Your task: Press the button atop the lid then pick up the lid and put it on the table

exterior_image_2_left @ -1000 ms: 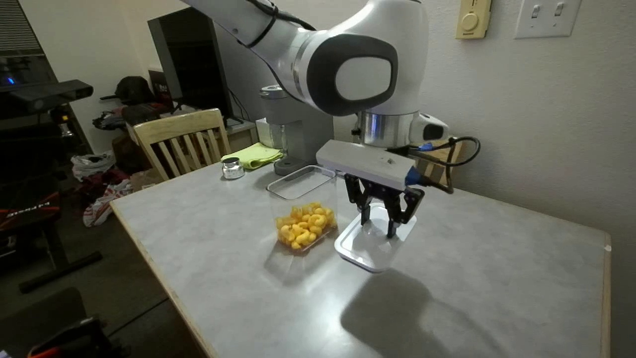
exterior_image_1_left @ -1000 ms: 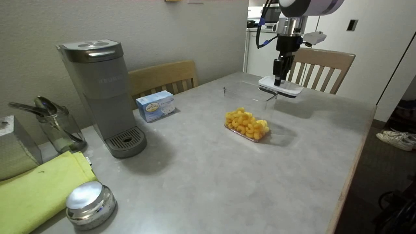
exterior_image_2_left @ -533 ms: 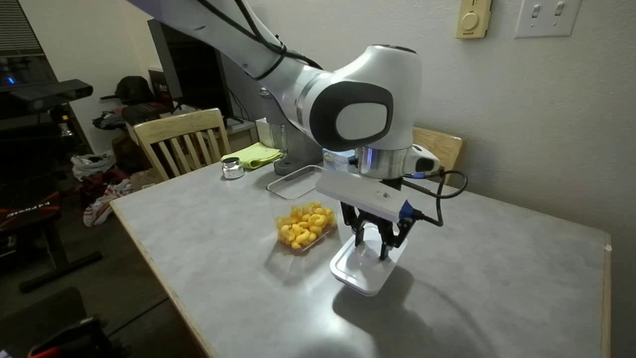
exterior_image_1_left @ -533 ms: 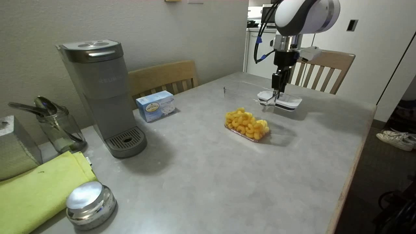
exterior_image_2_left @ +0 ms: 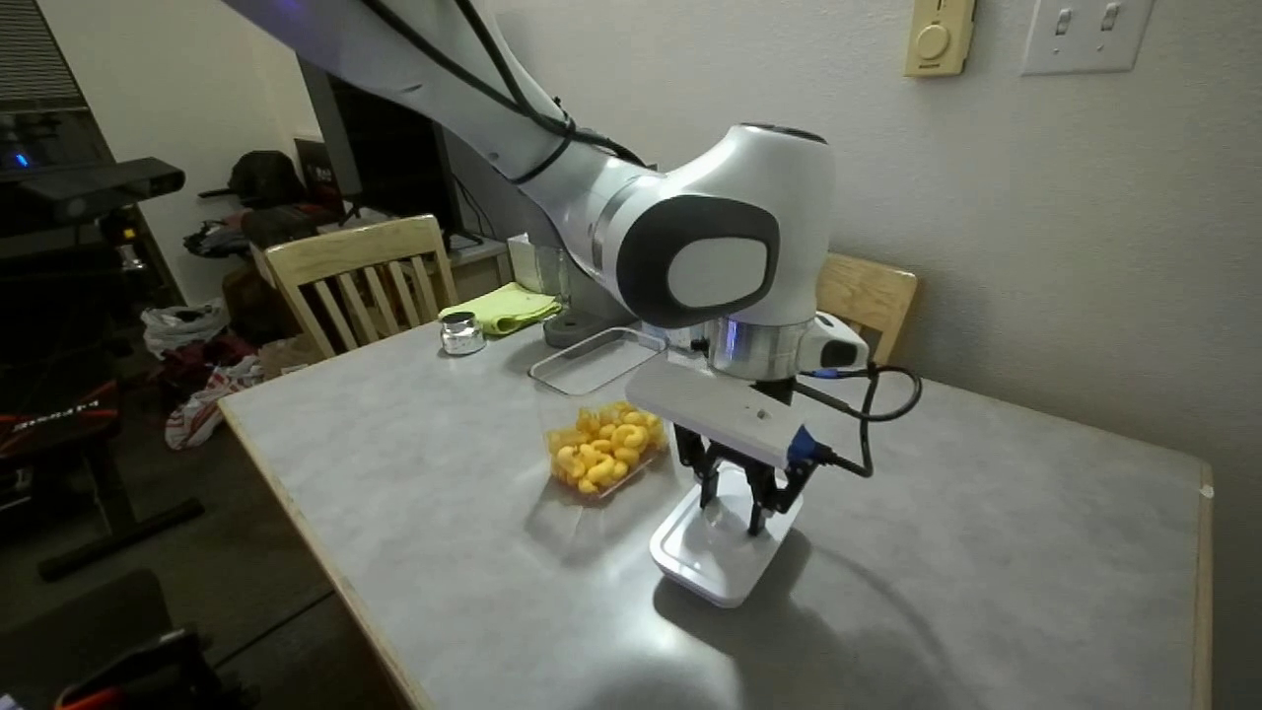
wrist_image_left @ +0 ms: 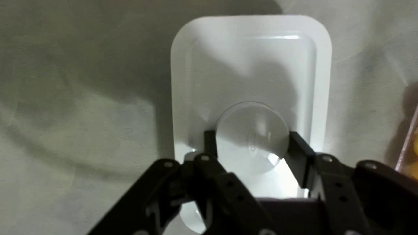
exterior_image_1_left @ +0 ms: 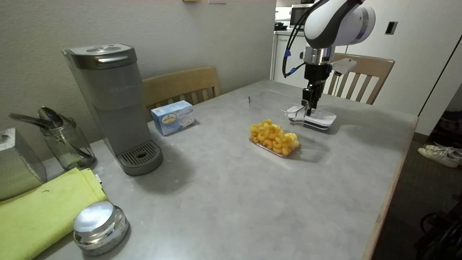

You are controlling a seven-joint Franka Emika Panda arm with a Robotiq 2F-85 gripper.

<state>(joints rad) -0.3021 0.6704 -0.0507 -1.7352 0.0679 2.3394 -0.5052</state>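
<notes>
Button (wrist_image_left: 252, 137) between jaws (wrist view clearest)

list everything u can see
table: one, grey, beside wall
container: one, clear, on table
snacks: many, yellow, in container
lid: one, white, beside container
button: one, whitish, on lid
coffee maker: one, grey, near wall
tea box: one, blue, on table
jar: one, clear, by coffee maker
cutlery: several, silver, in jar
cloth: one, lime, on table
tin: one, silver, beside cloth
box: one, greyish, beside cloth
chairs: three, brown, around table
clutter: uncounted, mixed, beyond table
arm: one, white, above lid
jaws: two, black, gripping button
</notes>
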